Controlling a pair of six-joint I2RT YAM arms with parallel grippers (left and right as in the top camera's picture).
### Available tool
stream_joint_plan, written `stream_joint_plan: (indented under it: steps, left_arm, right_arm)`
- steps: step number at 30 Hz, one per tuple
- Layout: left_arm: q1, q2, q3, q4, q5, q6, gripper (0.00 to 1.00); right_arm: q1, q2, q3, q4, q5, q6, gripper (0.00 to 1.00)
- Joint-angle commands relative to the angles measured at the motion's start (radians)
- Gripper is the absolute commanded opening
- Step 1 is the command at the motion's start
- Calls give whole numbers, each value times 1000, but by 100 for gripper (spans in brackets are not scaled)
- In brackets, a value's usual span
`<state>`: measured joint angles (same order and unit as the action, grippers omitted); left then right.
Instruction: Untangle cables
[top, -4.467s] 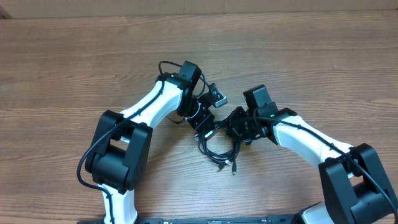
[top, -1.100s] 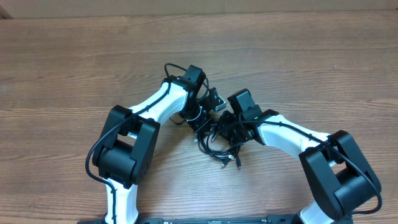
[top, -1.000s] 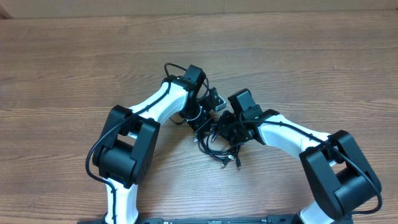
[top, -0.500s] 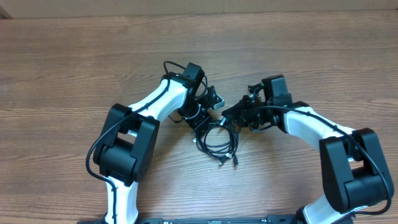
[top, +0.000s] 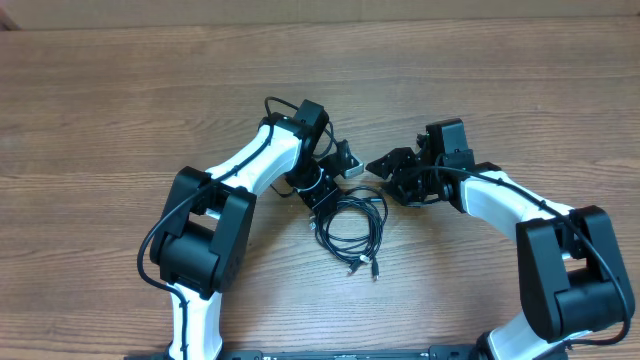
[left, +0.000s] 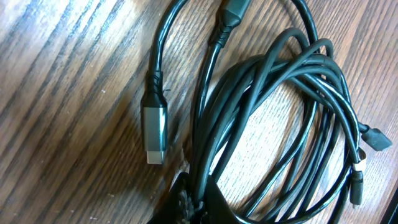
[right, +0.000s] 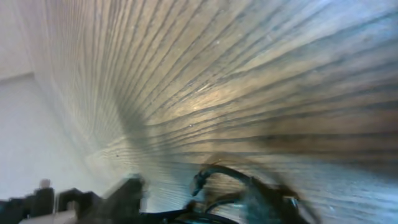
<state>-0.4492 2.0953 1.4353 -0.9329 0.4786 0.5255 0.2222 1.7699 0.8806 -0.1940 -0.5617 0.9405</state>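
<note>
The cables (top: 350, 224) are thin black cords lying in a loose coil on the wooden table (top: 120, 120) between the two arms, with plug ends trailing toward the front. My left gripper (top: 324, 204) is at the coil's upper left edge. In the left wrist view it (left: 198, 202) is shut on a few strands of the cables (left: 273, 118), beside a silver plug (left: 155, 134). My right gripper (top: 383, 175) hangs just right of the coil, open, holding nothing. The right wrist view is blurred and shows the right gripper (right: 199, 202) with its jaws apart and black cable strands showing between them.
The thicker black wire of the left arm (top: 272, 108) loops behind its wrist. Both white arms (top: 500, 205) reach in from the front edge. Bare wood lies all around the coil, and the table's far edge (top: 320, 22) runs along the top.
My right gripper has drawn back to the right, away from the coil, and opened, letting go of the strands. The coil has settled flatter. The left gripper keeps its hold in place.
</note>
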Motion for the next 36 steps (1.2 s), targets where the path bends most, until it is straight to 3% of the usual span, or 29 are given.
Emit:
stream_joint_plan:
  steps: [1,3,7,14,18,25,36]
  left_arm:
    - [3,18,23,-5,28,21,4]
    - [3,18,23,-5,28,21,4]
    - [3,18,23,-5,29,21,4]
    - [3,18,23,-6,29,21,4]
    - [3,18,23,-5,29,21,4]
    - [3,18,23,-5,29,21,4]
    - [3,18,23,-5,47,21,4]
  right_arm:
    - [-5,-31,3,6,-120,-6,28]
    - [-5,-31,3,6,-230,-6,18]
    - [10,-31,3,-24,-338,-6,19]
    - [115,-31,3,-193,-53,11,22]
    - [183,-31,3,-196,64,88,27]
    - [245,-31,3,-139,187,190,27]
    - [250,-30,3,-91,230,190,26]
